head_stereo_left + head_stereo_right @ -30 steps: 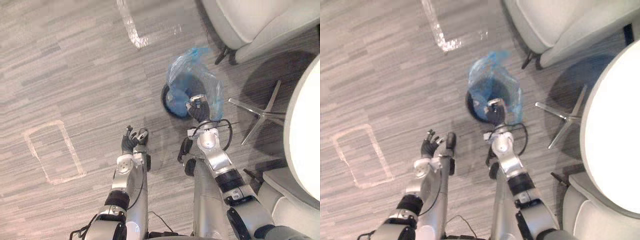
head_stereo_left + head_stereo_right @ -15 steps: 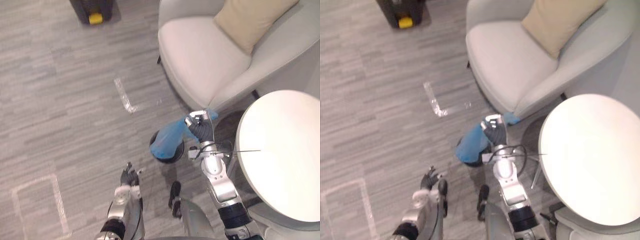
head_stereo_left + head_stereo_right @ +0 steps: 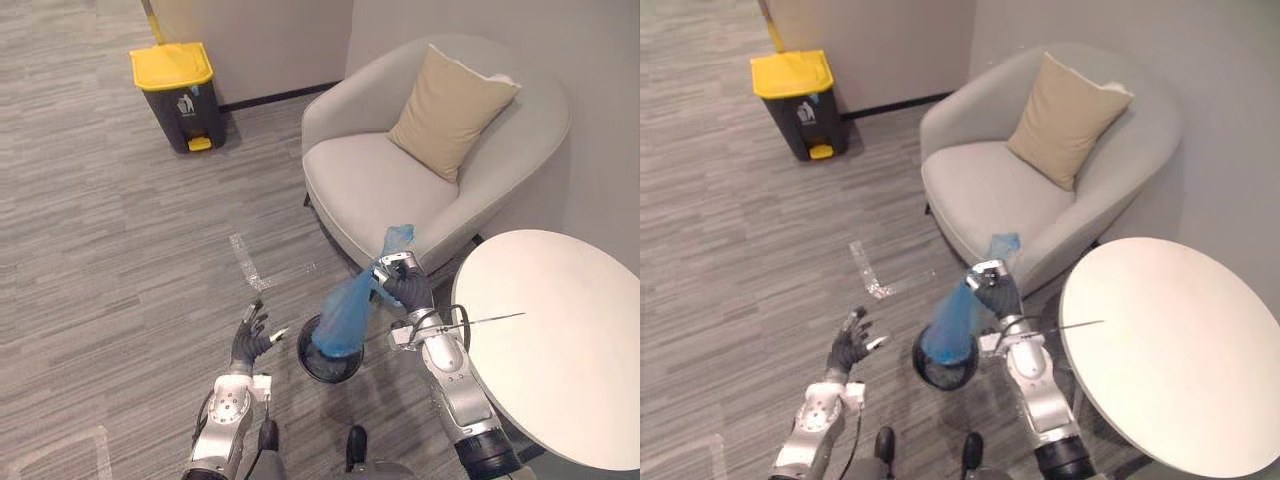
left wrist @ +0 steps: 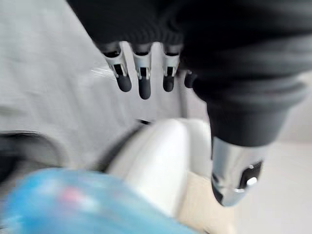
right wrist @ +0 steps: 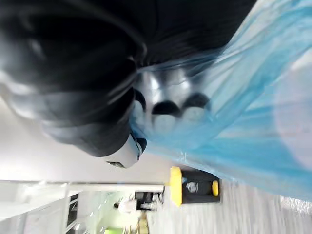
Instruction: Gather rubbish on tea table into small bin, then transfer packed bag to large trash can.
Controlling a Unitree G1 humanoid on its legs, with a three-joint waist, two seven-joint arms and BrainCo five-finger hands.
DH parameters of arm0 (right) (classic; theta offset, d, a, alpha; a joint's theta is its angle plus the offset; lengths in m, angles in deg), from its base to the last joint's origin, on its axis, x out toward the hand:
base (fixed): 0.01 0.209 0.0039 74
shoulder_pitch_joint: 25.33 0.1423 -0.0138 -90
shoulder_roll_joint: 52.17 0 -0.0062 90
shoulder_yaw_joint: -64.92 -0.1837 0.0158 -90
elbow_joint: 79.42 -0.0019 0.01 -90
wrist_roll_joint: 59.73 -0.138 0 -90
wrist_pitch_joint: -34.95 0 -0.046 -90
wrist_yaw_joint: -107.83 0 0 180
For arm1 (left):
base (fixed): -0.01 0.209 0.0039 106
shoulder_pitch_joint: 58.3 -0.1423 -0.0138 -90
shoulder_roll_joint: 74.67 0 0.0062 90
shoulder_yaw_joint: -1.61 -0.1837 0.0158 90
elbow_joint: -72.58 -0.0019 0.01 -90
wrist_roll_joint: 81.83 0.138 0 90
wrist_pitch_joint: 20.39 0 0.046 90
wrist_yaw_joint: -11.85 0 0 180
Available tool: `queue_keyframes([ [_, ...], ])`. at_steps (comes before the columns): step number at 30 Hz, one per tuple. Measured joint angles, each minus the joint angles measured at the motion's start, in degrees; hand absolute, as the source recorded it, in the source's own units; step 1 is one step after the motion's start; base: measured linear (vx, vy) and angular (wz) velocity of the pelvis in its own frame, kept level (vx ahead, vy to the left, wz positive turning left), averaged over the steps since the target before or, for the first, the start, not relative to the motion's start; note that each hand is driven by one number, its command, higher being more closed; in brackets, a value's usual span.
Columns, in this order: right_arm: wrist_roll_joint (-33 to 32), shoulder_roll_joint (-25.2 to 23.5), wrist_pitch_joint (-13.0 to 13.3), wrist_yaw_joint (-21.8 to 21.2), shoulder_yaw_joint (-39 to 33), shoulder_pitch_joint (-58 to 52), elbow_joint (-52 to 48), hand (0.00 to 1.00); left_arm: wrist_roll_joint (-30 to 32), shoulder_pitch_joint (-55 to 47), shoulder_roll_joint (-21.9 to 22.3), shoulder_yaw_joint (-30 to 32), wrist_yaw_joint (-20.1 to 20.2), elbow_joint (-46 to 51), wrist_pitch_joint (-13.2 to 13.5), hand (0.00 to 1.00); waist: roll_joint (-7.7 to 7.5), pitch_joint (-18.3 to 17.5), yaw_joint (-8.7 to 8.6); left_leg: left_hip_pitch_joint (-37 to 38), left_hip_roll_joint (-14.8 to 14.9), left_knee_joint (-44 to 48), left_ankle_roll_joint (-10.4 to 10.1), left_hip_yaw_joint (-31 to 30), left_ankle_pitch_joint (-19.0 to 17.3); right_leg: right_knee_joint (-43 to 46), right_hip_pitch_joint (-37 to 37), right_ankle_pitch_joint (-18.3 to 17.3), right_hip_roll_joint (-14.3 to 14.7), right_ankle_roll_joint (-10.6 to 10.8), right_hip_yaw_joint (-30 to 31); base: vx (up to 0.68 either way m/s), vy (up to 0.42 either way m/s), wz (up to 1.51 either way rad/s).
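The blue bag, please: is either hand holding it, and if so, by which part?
The right hand is shut on the blue bag, gripping its gathered neck just below the loose top end. The left hand is open and holds nothing.

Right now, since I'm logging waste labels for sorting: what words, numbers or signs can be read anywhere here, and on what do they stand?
White sign on the dark front of the yellow-lidded trash can: too small to read.
Blue bag, gripped by the right hand: no print visible on it.
No text can be read in any of the views.
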Motion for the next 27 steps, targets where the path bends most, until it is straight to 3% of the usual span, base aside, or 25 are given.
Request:
queue_keyframes([
  [14, -10.9, 1.69, 0.39, -6.21, 6.62, 2.93, -2.96, 1.0, 6.78, 6.05, -2.42, -13.85, 2.72, 4.95, 1.64, 0.0, 0.13, -2.31, -0.95, 2.53, -0.06, -2.43, 0.05, 0.34, 1.13, -1.93, 1.71, 1.4, 0.31, -0.13, 1.31, 0.0, -0.004, -0.04],
  [21, -17.96, 1.88, 0.38, -9.37, 9.29, 4.41, -7.43, 1.0, 9.6, 8.92, -2.77, -16.18, 2.76, 4.73, 1.65, 0.0, -0.11, -3.11, -2.46, 2.81, -0.07, -2.71, -0.02, 0.66, 1.21, -2.23, 1.7, 1.73, 0.39, -0.15, 1.83, 0.0, -0.003, -0.04],
  [27, -23.43, 3.11, 0.27, -11.1, 12.0, 5.14, -10.17, 1.0, 13.4, 13.63, -2.73, -16.59, 1.77, 0.37, 2.23, 0.0, -0.14, -3.92, -2.77, 4.03, -0.31, -4.51, 0.22, 1.92, 1.89, -2.88, 1.81, 2.43, 0.34, 0.07, 2.85, 0.0, 0.004, -0.1],
])
